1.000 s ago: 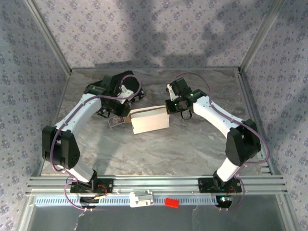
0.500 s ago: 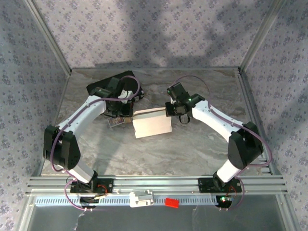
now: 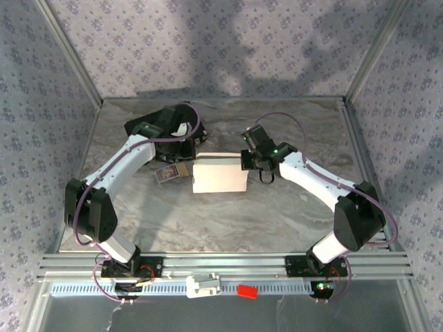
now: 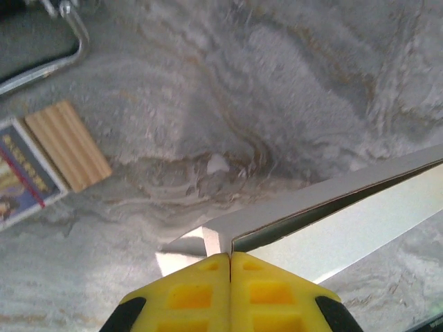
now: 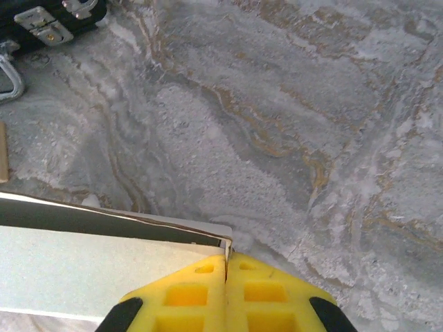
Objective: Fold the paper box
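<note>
The paper box [image 3: 220, 175] is a small white cardboard box in the middle of the table, its long sides square to the near edge. My left gripper [image 3: 188, 158] is at its far left corner. In the left wrist view its yellow jaws [image 4: 230, 257] are shut on a white end flap of the box [image 4: 360, 221]. My right gripper [image 3: 244, 160] is at the far right corner. In the right wrist view its jaws [image 5: 226, 259] pinch the thin card edge of the box [image 5: 90, 266]. A dark gap runs under the box's top panel in both wrist views.
A small printed card [image 3: 171, 173] with a ribbed wooden piece [image 4: 69, 145] lies just left of the box. A black case [image 5: 48, 14] with metal fittings sits behind it at the back left. Patterned walls and an aluminium frame [image 3: 361, 149] close in the marbled table.
The box has turned from slanted to square with the table edge and shifted slightly right. Both shut grippers have moved with its far corners.
</note>
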`<state>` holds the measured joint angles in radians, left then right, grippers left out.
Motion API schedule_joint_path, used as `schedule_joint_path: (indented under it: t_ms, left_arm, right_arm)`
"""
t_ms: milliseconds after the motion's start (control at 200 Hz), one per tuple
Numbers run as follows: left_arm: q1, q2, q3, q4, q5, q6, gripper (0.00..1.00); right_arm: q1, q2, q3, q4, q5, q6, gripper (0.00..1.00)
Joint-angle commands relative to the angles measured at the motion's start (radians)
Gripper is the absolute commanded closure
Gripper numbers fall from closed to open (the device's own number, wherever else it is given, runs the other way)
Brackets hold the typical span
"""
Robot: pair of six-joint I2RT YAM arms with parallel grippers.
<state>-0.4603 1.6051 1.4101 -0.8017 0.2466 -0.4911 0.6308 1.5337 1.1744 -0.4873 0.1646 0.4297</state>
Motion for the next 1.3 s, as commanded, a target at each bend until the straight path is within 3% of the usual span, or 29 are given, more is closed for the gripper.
schedule_joint_path:
  t_ms: [0,220,600,855,1114,1224,1294]
  left_arm:
    - [-0.012,0.027,0.06,0.109,0.042,0.01,1.0]
    - [0.01,0.067,0.038,0.245,0.069,0.054,1.0]
    - [0.009,-0.054,-0.139,0.321,0.107,0.038,1.0]
    - [0.009,-0.074,-0.126,0.215,0.11,0.042,1.0]
    - [0.009,-0.115,-0.185,0.252,0.147,0.027,1.0]
    - [0.011,-0.135,-0.144,0.206,0.109,0.053,0.73]
    - [0.015,-0.165,-0.118,0.187,0.094,0.085,0.68]
  right_arm:
    - [0.013,-0.023,-0.029,0.135,0.019,-0.015,1.0]
    - [0.005,-0.041,-0.103,0.336,0.071,-0.065,1.0]
    - [0.086,-0.119,-0.179,0.299,0.129,-0.029,1.0]
    - [0.107,-0.126,-0.207,0.28,0.16,-0.011,1.0]
    - [0.129,-0.133,-0.213,0.245,0.161,0.008,1.0]
    - [0.126,-0.145,-0.225,0.246,0.165,0.005,1.0]
    - [0.12,-0.161,-0.225,0.243,0.158,-0.006,1.0]
